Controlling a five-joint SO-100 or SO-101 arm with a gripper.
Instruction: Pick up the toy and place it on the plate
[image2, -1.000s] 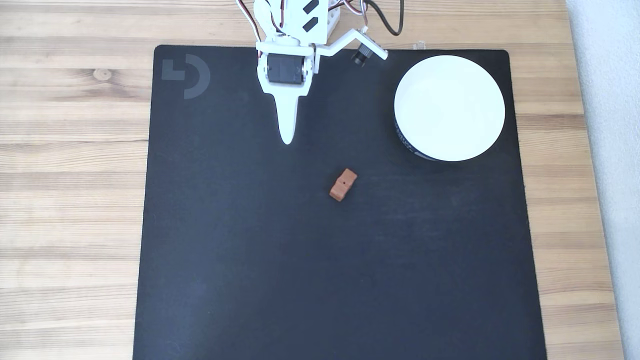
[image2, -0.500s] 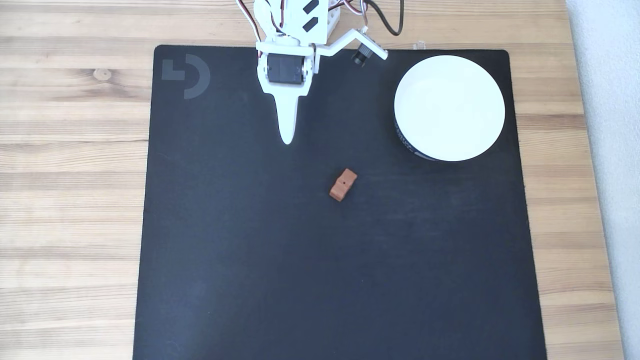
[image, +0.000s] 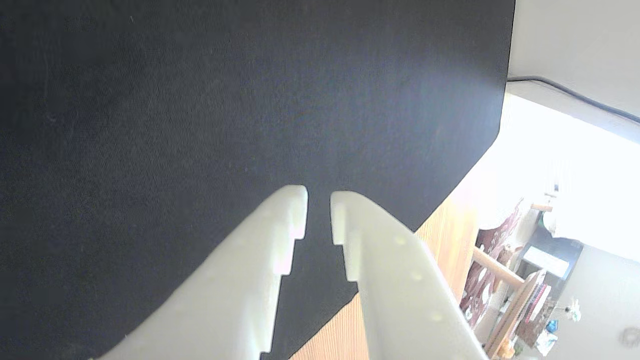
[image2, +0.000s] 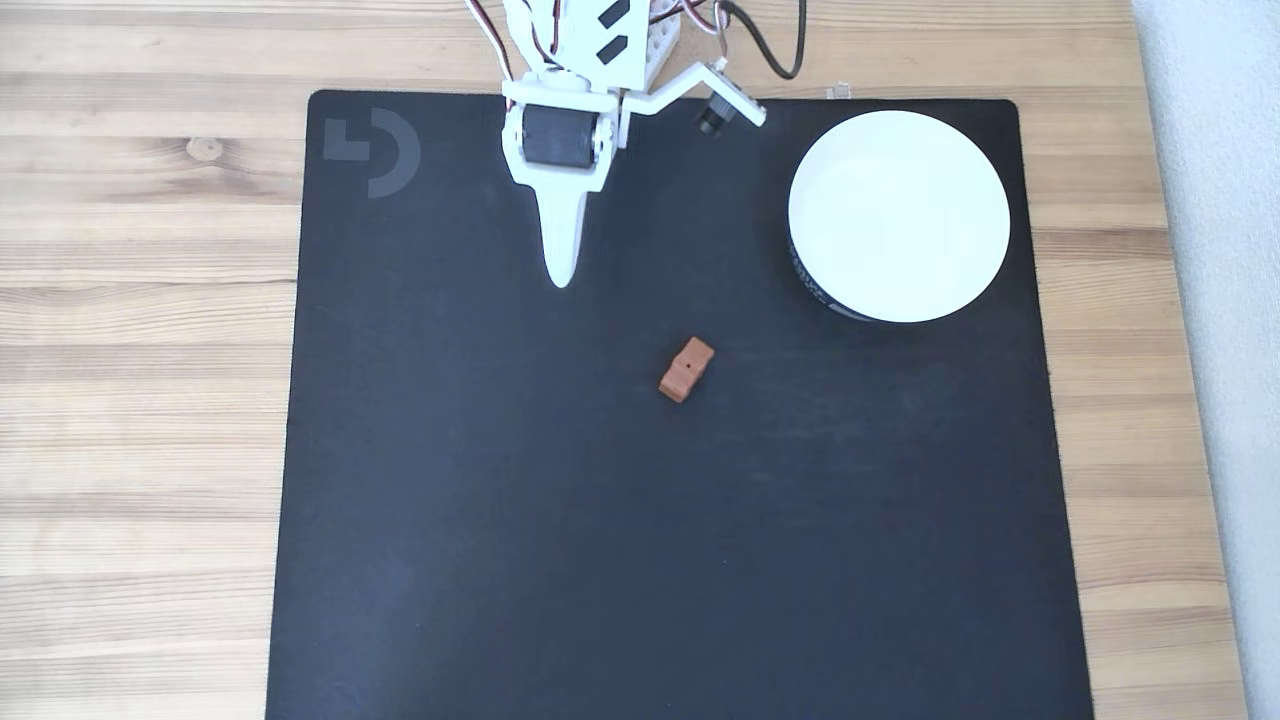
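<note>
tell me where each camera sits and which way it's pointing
Wrist view: rides on the arm behind the pincer, looking along its two white fingers, slightly parted with nothing between, over the black mat to its edge.
Fixed view: above the table, looking straight down on the toy, the plate, and the arm with its pincer entering from the top edge.
Shared: the pincer and the black mat.

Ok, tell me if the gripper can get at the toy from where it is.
Probably yes. In the fixed view the toy lies alone on the black mat, below and right of the gripper, with nothing between them. The plate sits well off to the right.
</note>
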